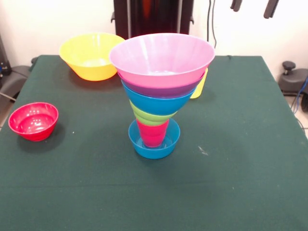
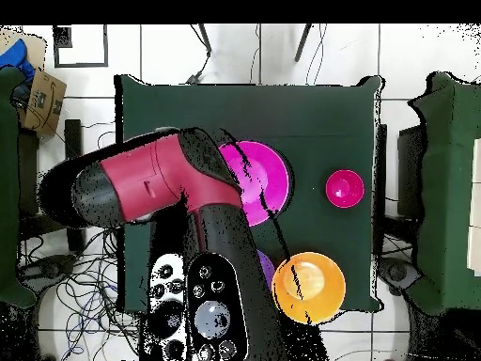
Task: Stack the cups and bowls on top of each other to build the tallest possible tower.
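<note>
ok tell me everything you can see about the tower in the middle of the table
The tower stands upright near the middle of the green table, built of glossy plastic pieces. A small blue bowl sits open side up as the base, with a red cup standing in it, wider end up. Above it nest a lime green bowl, a medium blue bowl, a purple bowl and a large pink bowl on top, so it widens upward. Nothing else touches it.
</note>
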